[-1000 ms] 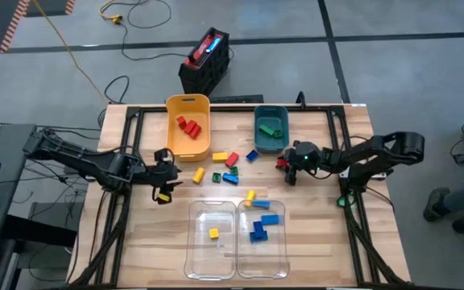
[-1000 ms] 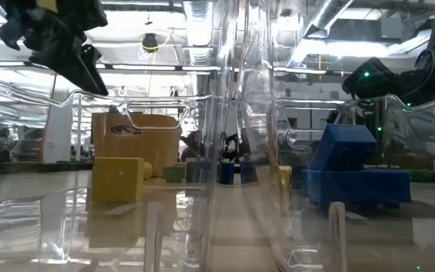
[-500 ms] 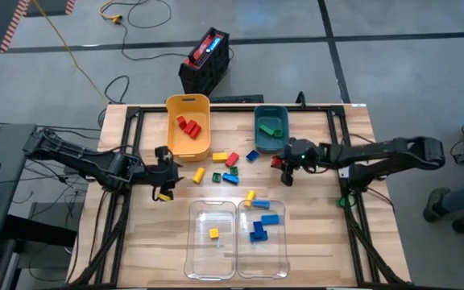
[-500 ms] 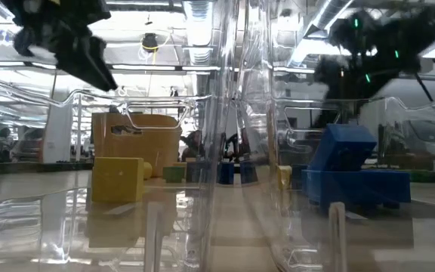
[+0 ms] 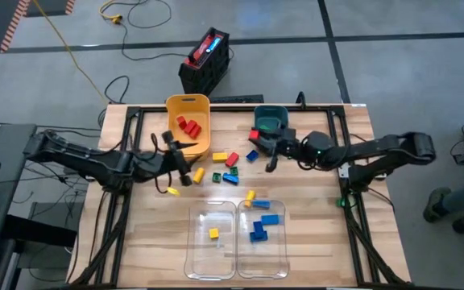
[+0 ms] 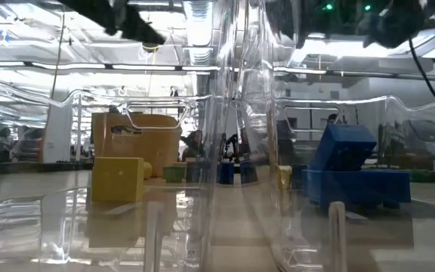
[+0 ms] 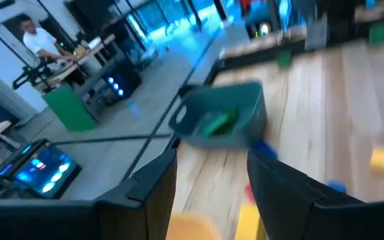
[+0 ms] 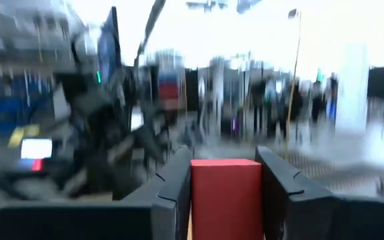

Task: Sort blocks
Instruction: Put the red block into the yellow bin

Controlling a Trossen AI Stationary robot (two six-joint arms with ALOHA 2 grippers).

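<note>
My right gripper [image 5: 258, 143] hangs just in front of the teal bin [image 5: 272, 118], shut on a red block [image 8: 225, 193]. My left gripper [image 5: 179, 161] is open beside the yellow bin [image 5: 188, 127], which holds red blocks [image 5: 188, 125]. In the left wrist view nothing fills the wide gap of the left gripper [image 7: 212, 193]. A small yellow piece is attached to the left arm. Loose blocks [image 5: 225, 167] lie mid-table. One clear bin [image 5: 213, 256] holds a yellow block [image 5: 213, 233]; the other clear bin [image 5: 263, 256] holds blue blocks [image 5: 260, 227]. My right gripper pinches the red block between its two fingers [image 8: 176, 183], one on each side face. The block's flat front face [image 8: 225, 180] fills the gap. It is lifted clear of the table.
More loose blocks lie near the clear bins: a yellow block [image 5: 250, 196] and a blue block [image 5: 263, 205]. Another yellow block [image 5: 198, 174] sits close to my left gripper. A black and red case [image 5: 205, 60] stands on the floor beyond the table's far edge.
My right gripper has carried the red block toward the table's left and far edge, up to the teal bin. My left gripper has swung toward the right and far side, turning as it went. The yellow piece that was at its fingers has moved along with it.
</note>
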